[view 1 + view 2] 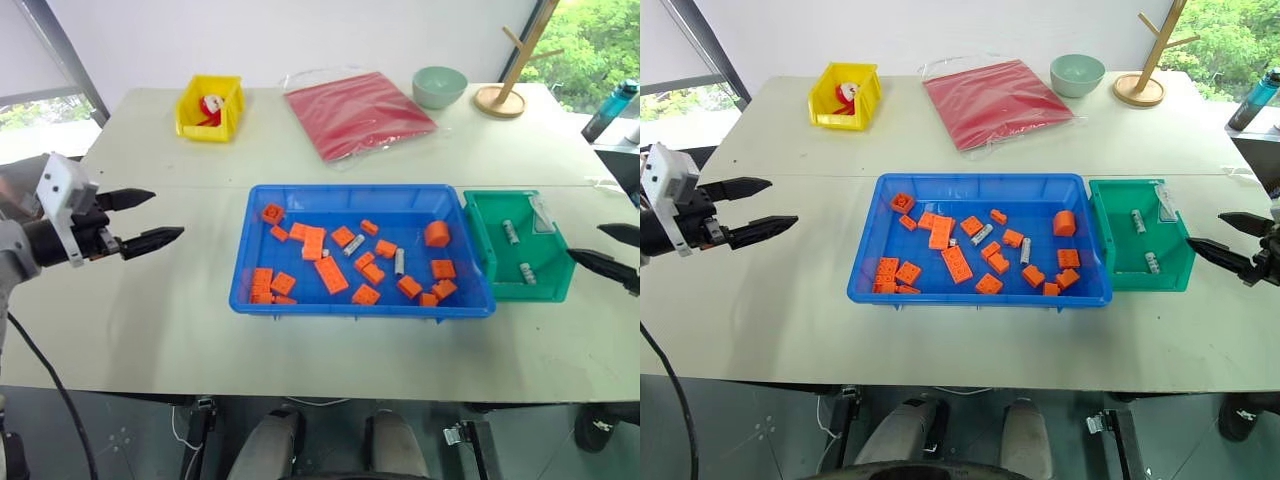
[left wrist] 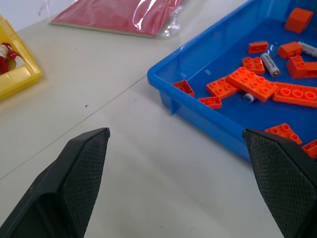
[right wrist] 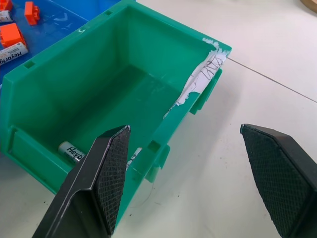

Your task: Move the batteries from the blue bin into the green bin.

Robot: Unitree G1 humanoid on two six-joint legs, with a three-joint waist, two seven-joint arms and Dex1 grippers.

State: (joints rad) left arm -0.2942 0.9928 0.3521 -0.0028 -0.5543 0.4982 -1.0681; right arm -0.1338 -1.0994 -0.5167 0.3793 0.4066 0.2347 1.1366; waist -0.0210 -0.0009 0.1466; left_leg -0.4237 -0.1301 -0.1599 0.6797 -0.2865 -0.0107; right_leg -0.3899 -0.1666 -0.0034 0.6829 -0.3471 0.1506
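Two batteries (image 1: 519,251) in the green bin (image 1: 485,239), three among orange bricks (image 1: 331,274) in the blue bin (image 1: 247,270), left gripper (image 1: 143,219) and right gripper (image 1: 1225,238) with fingers spread, empty

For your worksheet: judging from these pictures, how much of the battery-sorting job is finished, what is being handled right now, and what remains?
Done: two batteries lie in the green bin. In hand: nothing; the left gripper hangs open left of the blue bin, and the right gripper hangs open beside the green bin. Left: at least three batteries lie among the orange bricks in the blue bin.
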